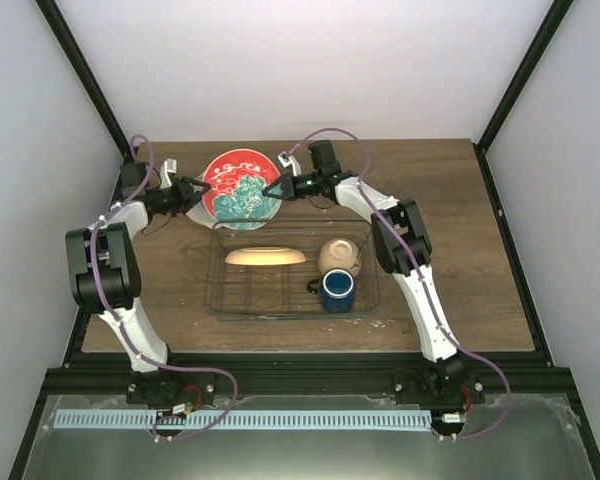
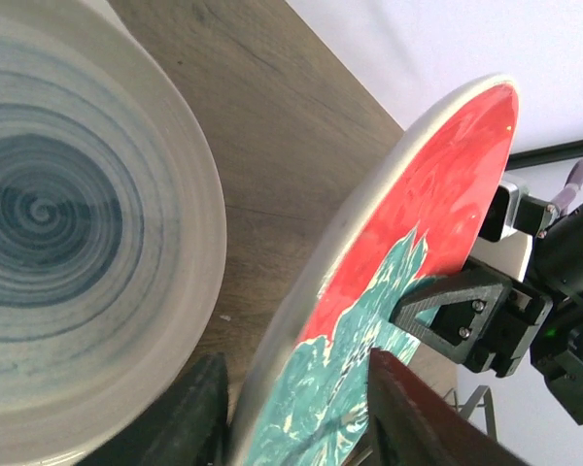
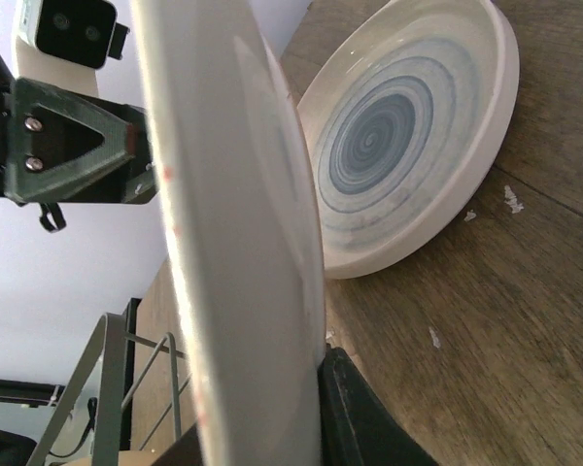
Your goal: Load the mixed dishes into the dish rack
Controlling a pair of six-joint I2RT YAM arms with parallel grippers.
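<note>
While the right claw (image 1: 277, 187) clamps the red plate (image 1: 238, 186) by its rim, it tilts on edge just beyond the dish rack (image 1: 270, 295). The left claw (image 1: 202, 190) straddles the opposite rim (whether gripping, I cannot tell).

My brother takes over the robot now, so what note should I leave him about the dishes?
Right hand: shut on the red plate, held up behind the rack.
Left hand: fingers straddle the same plate's opposite rim; I can't tell whether it is gripping.
Done: yellow plate, bowl and mug are in the rack.
Left: rack the red plate, then the white plate, which lies on the table beside it.
</note>
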